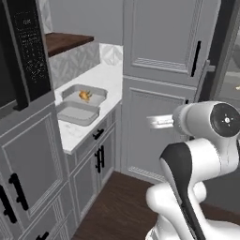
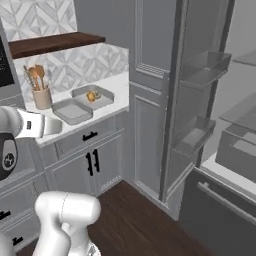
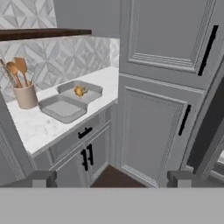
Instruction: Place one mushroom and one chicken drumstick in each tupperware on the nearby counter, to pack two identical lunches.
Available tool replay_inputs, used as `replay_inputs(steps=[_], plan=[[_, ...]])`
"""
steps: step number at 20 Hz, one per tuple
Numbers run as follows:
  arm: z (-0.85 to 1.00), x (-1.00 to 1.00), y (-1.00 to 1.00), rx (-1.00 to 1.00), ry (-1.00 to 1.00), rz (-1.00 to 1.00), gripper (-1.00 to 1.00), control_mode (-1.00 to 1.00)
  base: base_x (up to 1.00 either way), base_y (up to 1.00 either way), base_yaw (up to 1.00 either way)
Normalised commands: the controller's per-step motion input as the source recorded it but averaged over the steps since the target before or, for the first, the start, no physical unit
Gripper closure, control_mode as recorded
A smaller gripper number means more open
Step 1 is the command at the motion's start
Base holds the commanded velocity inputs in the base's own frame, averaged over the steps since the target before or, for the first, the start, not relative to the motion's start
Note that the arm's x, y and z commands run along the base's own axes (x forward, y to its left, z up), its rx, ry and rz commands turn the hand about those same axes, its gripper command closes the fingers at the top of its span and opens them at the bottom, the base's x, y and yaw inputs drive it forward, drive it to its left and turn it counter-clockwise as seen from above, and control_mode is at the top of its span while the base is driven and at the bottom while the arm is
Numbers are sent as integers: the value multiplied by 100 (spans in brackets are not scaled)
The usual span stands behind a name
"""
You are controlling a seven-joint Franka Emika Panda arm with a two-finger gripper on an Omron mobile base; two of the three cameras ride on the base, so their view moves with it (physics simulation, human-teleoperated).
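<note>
End effector (image 3: pixel 112 179) spread empty, two tupperware (image 3: pixel 64 108) unlabelled

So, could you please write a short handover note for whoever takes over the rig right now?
Gripper: open, holding nothing, well short of the counter.
Two tupperware sit side by side on the counter. The far tupperware holds two small food items, a drumstick and a mushroom. The near tupperware looks empty.
Done: two items placed. Left: put one mushroom and one drumstick in the near tupperware.
</note>
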Motion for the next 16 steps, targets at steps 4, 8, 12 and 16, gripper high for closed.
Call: replay_inputs(steps=[4, 8, 12, 16], plan=[[0, 0, 0, 0, 0, 0, -100, 100, -66, -68, -40], [0, 0, 0, 0, 0, 0, -100, 100, -39, -73, -45], [0, 0, 0, 0, 0, 0, -100, 100, -24, -60, -49], [0, 0, 0, 0, 0, 0, -100, 100, -14, -47, -46]])
